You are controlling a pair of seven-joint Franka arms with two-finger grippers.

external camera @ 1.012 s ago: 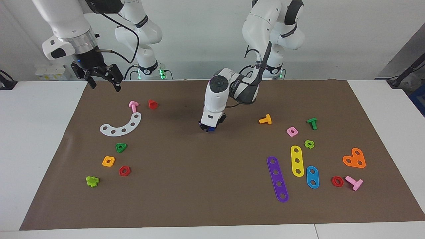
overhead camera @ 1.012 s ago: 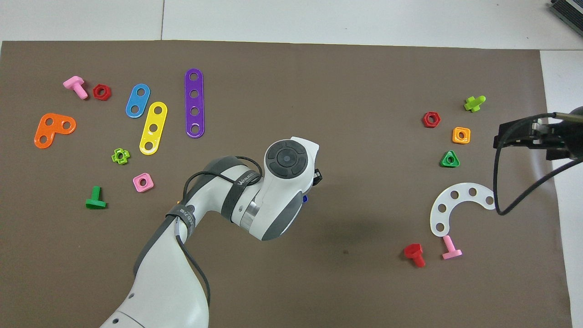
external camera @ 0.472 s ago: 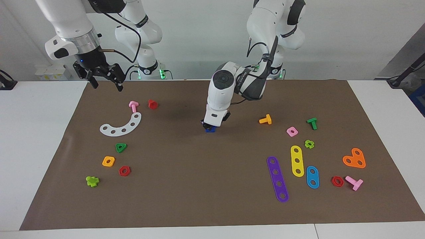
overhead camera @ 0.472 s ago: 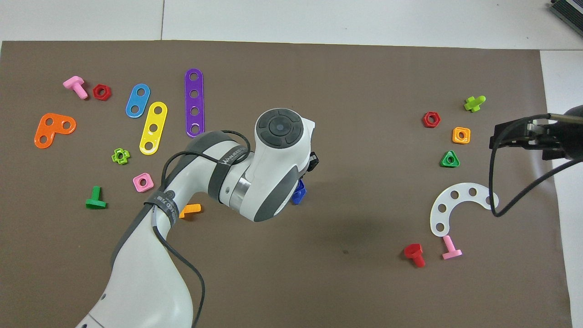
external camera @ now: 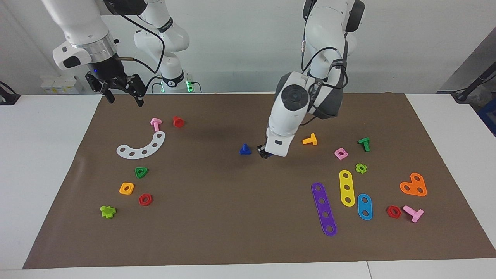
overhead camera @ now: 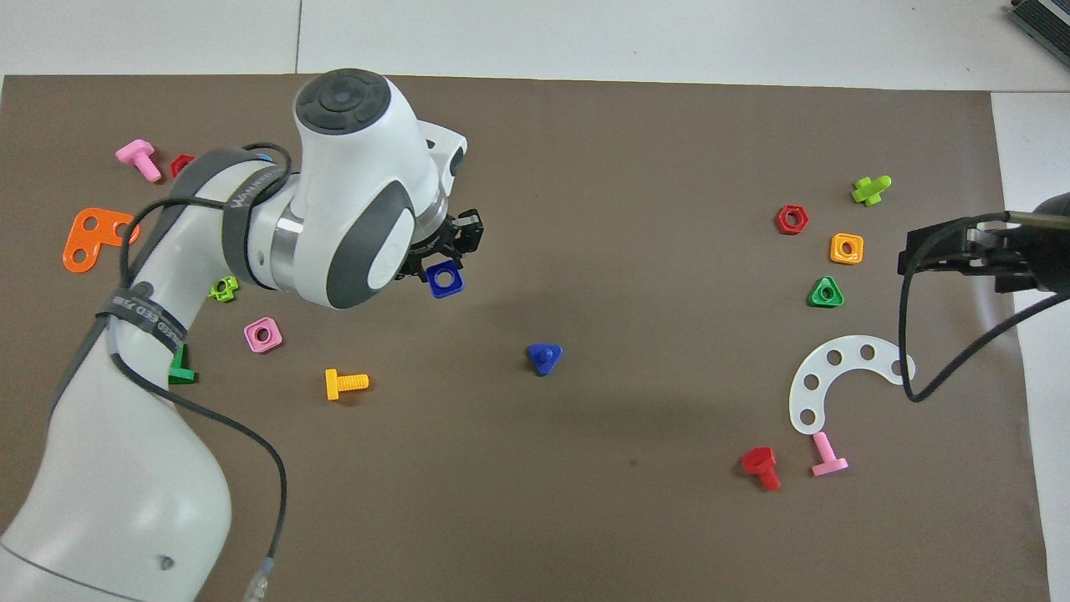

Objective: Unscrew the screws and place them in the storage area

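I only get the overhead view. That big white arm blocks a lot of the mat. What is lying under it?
Observer: The facing view shows a purple strip, a yellow strip and a blue strip lying flat there.
Operator: Is its claw resting on the mat with that blue nut?
Observer: No. The left claw seems to hang well above the mat, beside the blue screw.
Operator: And the dark thing at the edge?
Observer: That is the right claw, open, up in the air over the mat's corner, waiting.
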